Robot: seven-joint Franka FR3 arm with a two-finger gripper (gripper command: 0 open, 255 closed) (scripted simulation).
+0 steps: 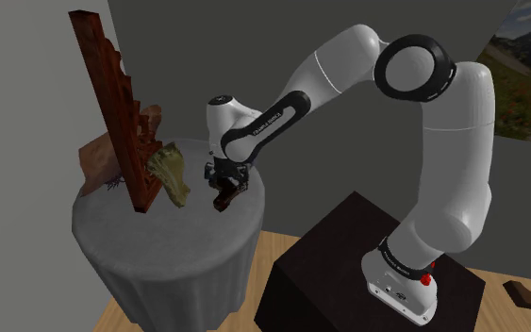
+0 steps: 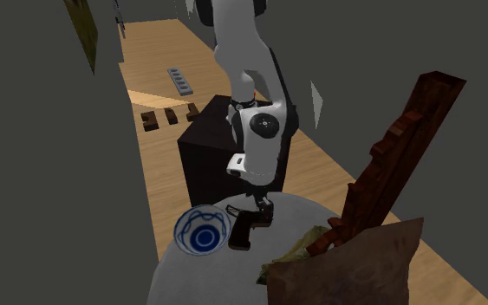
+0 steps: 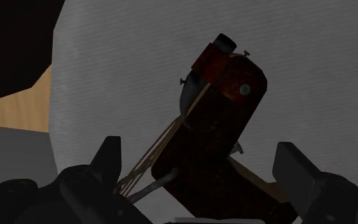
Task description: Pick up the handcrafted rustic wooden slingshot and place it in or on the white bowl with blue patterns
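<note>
A dark reddish-brown slingshot (image 3: pixel 219 121) with tan bands lies flat on the round grey table (image 3: pixel 107 76). My gripper (image 3: pixel 201 156) hangs just above it, open, one finger on either side, and neither finger touches it. In the shoulder view the gripper (image 1: pixel 227 186) points down over the slingshot (image 1: pixel 225 199) near the table's right side. The second exterior view has the slingshot (image 2: pixel 243 229) under the gripper (image 2: pixel 260 206). A white bowl with blue rings (image 2: pixel 201 232) stands right beside the slingshot, to that view's left.
A tall stepped brown wooden piece (image 1: pixel 112 104) stands on the table (image 1: pixel 141 236) towards the shoulder view's left. A greenish lump (image 1: pixel 171 172) and a brown block (image 1: pixel 98 162) sit by it. The black stand (image 1: pixel 348 255) is close to the table.
</note>
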